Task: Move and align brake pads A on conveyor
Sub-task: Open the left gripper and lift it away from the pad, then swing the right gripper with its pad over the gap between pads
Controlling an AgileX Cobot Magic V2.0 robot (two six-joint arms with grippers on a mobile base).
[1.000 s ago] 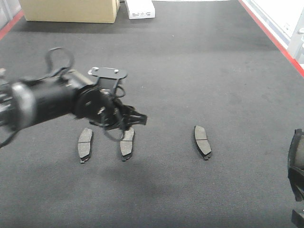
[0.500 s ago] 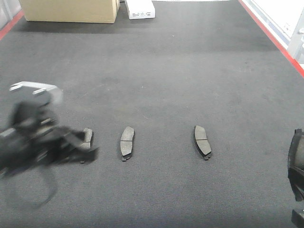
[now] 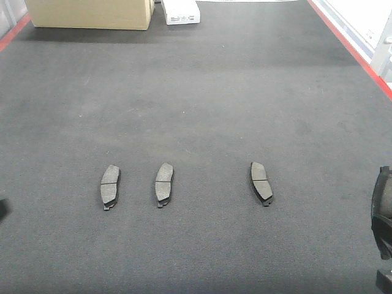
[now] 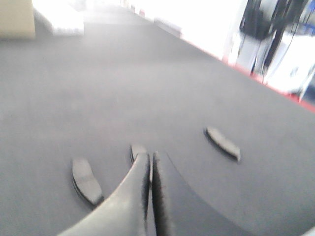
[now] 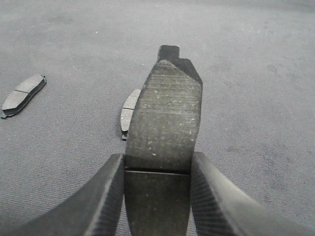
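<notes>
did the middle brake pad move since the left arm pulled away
No. The middle brake pad sits at the same spot between the left pad and right pad.

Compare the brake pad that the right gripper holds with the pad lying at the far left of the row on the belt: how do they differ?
The held pad is clamped between the right gripper's fingers, above the conveyor; the leftmost pad lies flat on it, untouched. The held pad is not yet in the row; the leftmost pad stands lined up beside two others. Both are dark grey, curved, with a groove across the middle.
</notes>
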